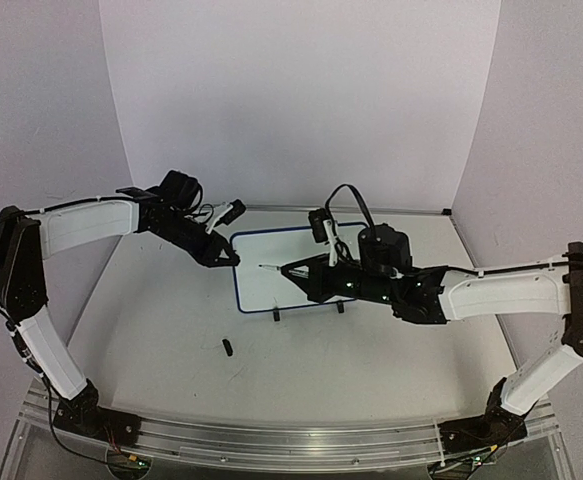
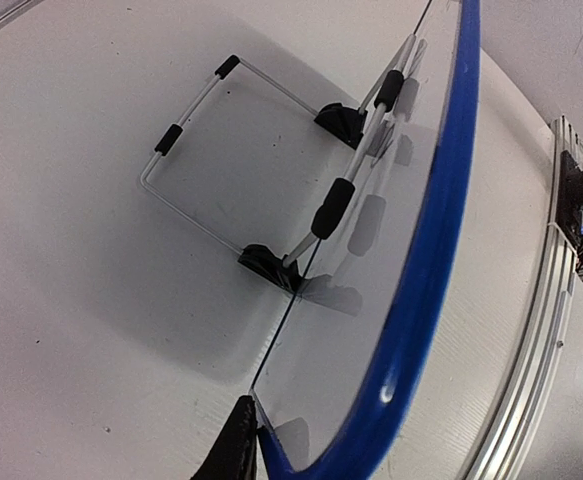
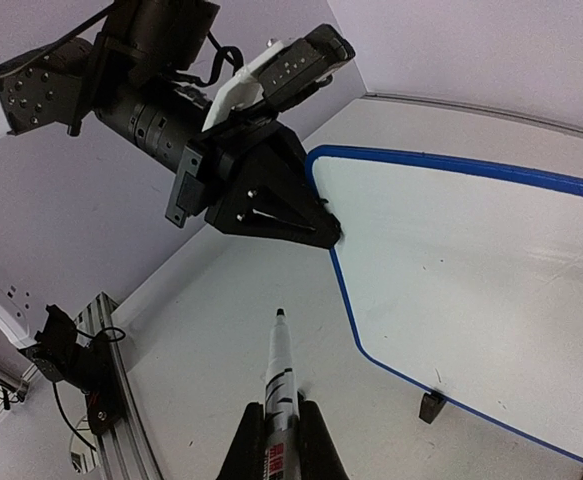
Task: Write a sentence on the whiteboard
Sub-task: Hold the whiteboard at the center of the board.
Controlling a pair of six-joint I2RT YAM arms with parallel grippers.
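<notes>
The whiteboard (image 1: 269, 288) stands tilted on its wire stand at mid-table, long axis running left to right, and its face looks blank (no stroke of the sentence shows in any view). The left gripper (image 3: 329, 232) is pinched on the board's left blue rim, apparently to steady it. The right gripper (image 3: 281, 440) is clamped tight on an uncapped marker (image 3: 279, 365) whose tip points toward the robot's left, so the pen's long axis lies roughly along the board rather than into it. From the right wrist the tip sits just left of the rim, with the white face off to its right. The right arm is the writing one, and I judge it must swing the tip toward the face before touching down.
</notes>
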